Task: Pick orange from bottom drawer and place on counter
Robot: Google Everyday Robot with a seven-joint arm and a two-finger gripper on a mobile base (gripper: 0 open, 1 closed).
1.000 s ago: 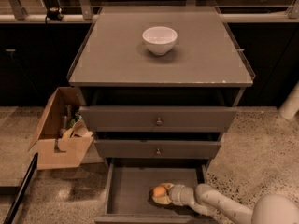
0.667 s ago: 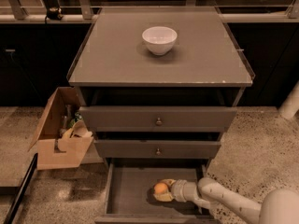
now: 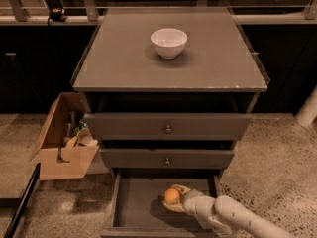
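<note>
The orange (image 3: 172, 196) sits between the fingers of my gripper (image 3: 174, 198) over the floor of the open bottom drawer (image 3: 138, 207). The gripper reaches in from the right on a pale arm (image 3: 233, 218) and is shut on the fruit. The orange is well above the drawer floor, with a shadow beneath it. The counter (image 3: 213, 58) is the flat grey-brown top of the cabinet above, with clear raised edging. A white bowl (image 3: 169, 42) stands on it near the back middle.
Two upper drawers with small round knobs (image 3: 168, 129) are closed above the open drawer. An open cardboard box (image 3: 64, 143) with items stands on the floor left of the cabinet. A dark bar (image 3: 20, 202) lies at the lower left. A pale post (image 3: 308, 108) stands at right.
The gripper with the orange has risen well off the drawer floor. The arm has lifted with it.
</note>
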